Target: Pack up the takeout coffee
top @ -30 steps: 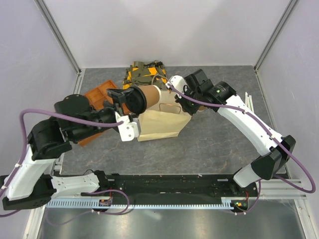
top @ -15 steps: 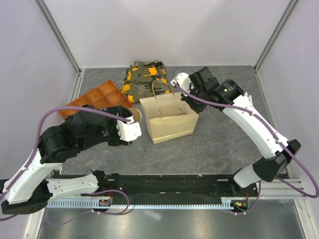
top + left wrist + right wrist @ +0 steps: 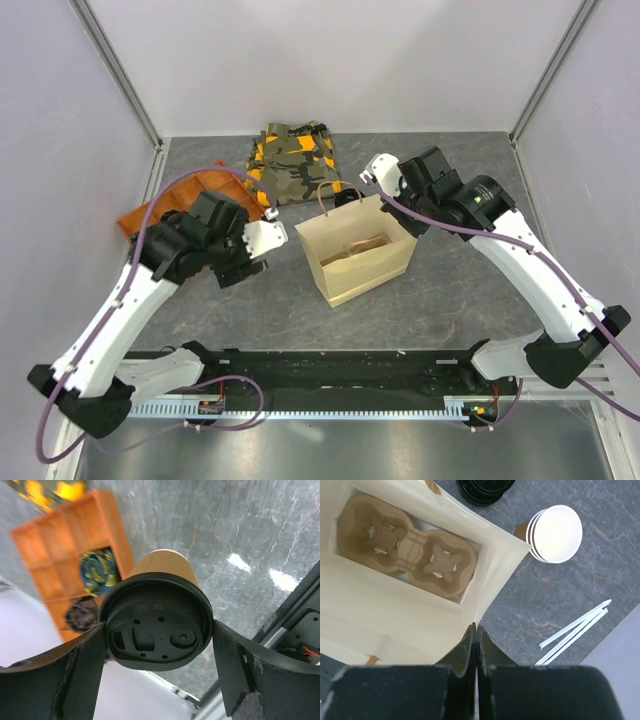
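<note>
The grey stone-patterned table [image 3: 450,300] carries an open tan paper bag [image 3: 372,272] standing upright near its middle. A camouflage cloth [image 3: 292,160] lies behind the bag, and an orange plastic compartment tray [image 3: 65,535] lies off to the left.

The right gripper [image 3: 476,632] is fully closed, its two fingers pressed together on the rim at one corner of the bag. Seen from the right wrist, a brown moulded-pulp cup carrier [image 3: 407,550] lies flat on the bottom of the bag.

The left gripper [image 3: 159,630] stands wide, and its two black fingers [image 3: 90,665] press against opposite sides of the takeout coffee's lid. The takeout coffee [image 3: 161,565] is a small brown paper cup with a round black plastic lid. It is held off the table, to the left of the bag and outside it, with the lid facing the wrist camera. From the top camera the cup is hidden under the arm.

On the table just beside the bag's far corner are a stack of tan paper cups with white insides [image 3: 555,532], a stack of loose black lids [image 3: 485,489] and a few thin white sticks [image 3: 575,630].
</note>
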Available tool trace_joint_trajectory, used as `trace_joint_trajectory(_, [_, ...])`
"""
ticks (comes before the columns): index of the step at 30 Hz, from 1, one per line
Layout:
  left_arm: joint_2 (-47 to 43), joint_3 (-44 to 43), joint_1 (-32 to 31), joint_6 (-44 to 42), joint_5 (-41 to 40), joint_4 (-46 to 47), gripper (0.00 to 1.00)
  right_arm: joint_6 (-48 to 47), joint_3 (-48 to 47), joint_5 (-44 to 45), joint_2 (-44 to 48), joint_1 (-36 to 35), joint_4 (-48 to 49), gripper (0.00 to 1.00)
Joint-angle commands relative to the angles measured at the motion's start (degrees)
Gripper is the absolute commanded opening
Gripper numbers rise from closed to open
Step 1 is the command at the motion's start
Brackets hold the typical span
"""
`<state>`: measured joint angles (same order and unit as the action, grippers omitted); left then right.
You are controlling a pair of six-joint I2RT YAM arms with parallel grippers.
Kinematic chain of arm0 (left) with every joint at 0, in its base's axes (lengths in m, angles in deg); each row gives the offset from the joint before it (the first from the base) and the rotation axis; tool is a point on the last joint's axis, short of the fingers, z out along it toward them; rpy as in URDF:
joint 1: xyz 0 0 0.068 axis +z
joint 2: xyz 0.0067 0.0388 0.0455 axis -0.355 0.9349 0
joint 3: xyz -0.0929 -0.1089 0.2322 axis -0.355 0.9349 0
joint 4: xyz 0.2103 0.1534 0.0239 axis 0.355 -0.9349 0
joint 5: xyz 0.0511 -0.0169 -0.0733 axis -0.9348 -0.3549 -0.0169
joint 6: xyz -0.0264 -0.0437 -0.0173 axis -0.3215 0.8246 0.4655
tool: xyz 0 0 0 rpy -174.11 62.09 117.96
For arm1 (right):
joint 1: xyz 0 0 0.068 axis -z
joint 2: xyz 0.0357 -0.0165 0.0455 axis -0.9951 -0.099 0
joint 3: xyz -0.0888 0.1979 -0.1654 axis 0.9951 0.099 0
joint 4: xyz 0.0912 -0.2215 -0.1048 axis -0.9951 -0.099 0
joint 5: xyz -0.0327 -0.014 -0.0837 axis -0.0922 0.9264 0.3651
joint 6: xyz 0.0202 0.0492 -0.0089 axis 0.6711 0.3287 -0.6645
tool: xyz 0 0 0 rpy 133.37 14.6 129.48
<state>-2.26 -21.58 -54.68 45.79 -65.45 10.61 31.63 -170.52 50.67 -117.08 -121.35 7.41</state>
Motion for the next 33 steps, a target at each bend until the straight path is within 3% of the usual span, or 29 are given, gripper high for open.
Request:
trace_joint_trajectory(1, [5.7, 1.6, 3.6, -0.3, 4.8, 3.7, 0.31, 0.2, 0.9, 2.7, 2.1, 0.5, 0.5, 0.00])
trace_joint_trajectory(12, [17.0, 7.5, 5.1, 8.5, 3.4, 13.8, 0.34, -0.1, 1.5, 2.5, 2.6, 0.6, 2.3, 0.00])
trace_joint_trajectory(26, [21.3, 12.6, 5.1, 8.9, 3.4, 19.6, 0.43, -0.6, 0.8, 1.4, 1.7, 0.6, 2.5, 0.00])
trace_joint_trajectory(33, [20.5, 13.2, 5.1, 8.8, 3.3, 20.6, 0.69, -0.8, 0.3, 1.0, 1.5, 0.7, 2.0, 0.00])
